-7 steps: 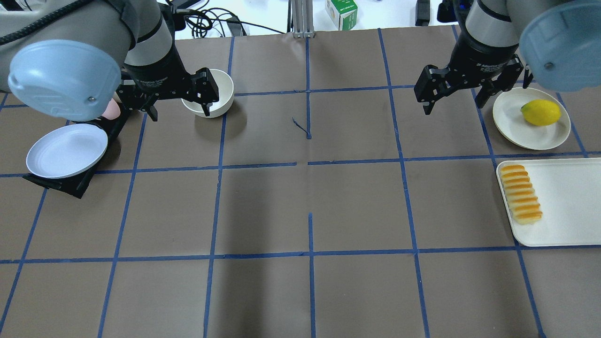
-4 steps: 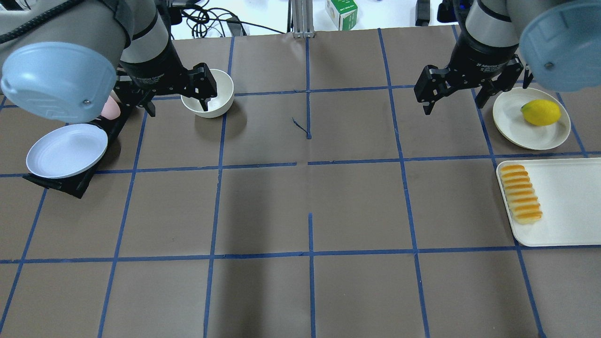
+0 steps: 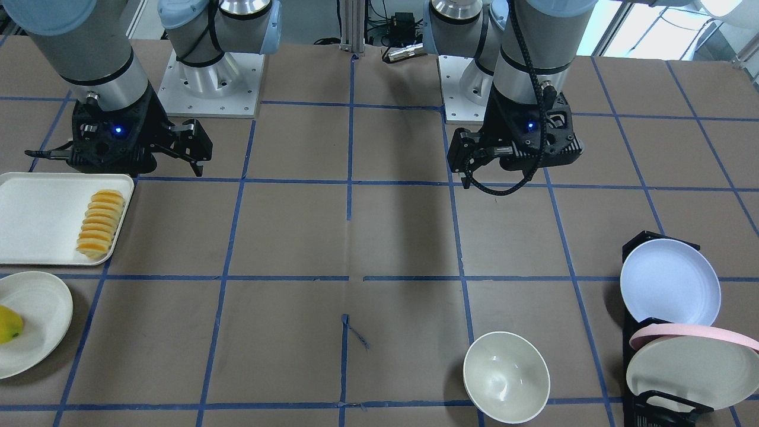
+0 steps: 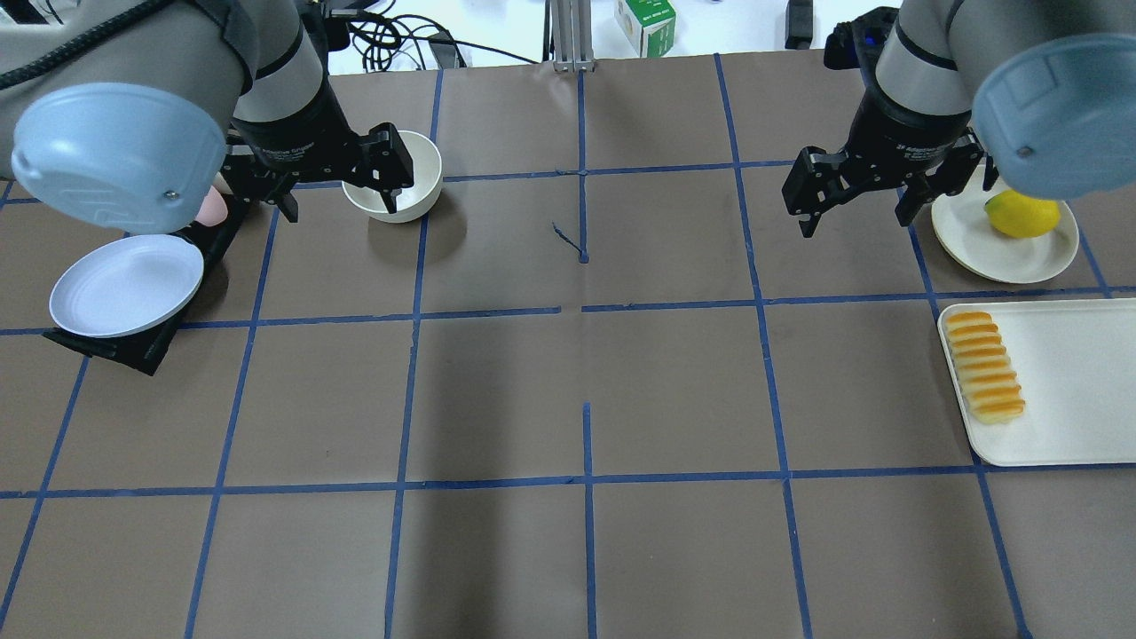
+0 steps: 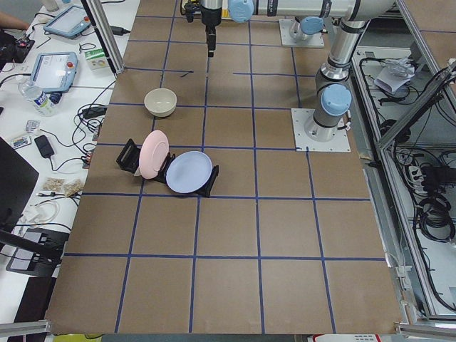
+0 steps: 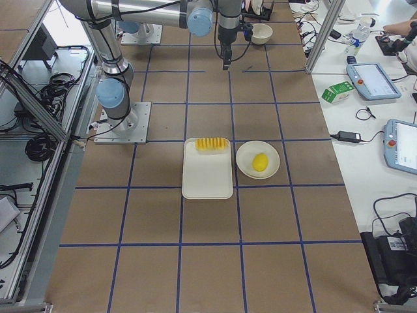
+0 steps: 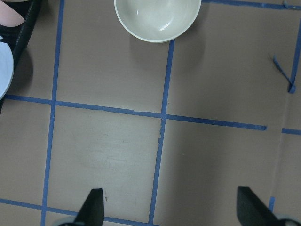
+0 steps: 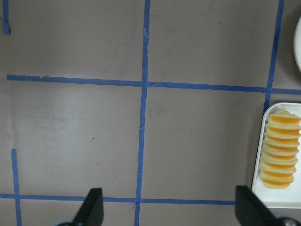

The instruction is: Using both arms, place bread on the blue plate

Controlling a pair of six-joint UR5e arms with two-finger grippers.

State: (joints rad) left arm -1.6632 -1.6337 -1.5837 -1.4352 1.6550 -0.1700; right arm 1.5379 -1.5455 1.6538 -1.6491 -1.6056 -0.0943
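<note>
Here: shows left gripper (image 4: 340,211) and right gripper (image 4: 855,226) spread wide, empty; bread (image 4: 983,366) on tray (image 4: 1065,390); blue plate (image 4: 126,284) in rack (image 4: 133,351); wrist lettering (image 4: 923,131) unreadable.

The setting is a robotics laboratory. Two silver-grey jointed robot arms (image 3: 101,65) are bolted to square metal base plates (image 3: 178,101) on a brown table gridded with blue tape (image 4: 497,399). Grey-blue handheld control tablets (image 6: 371,79) and loose black cables (image 5: 431,206) lie alongside.
</note>
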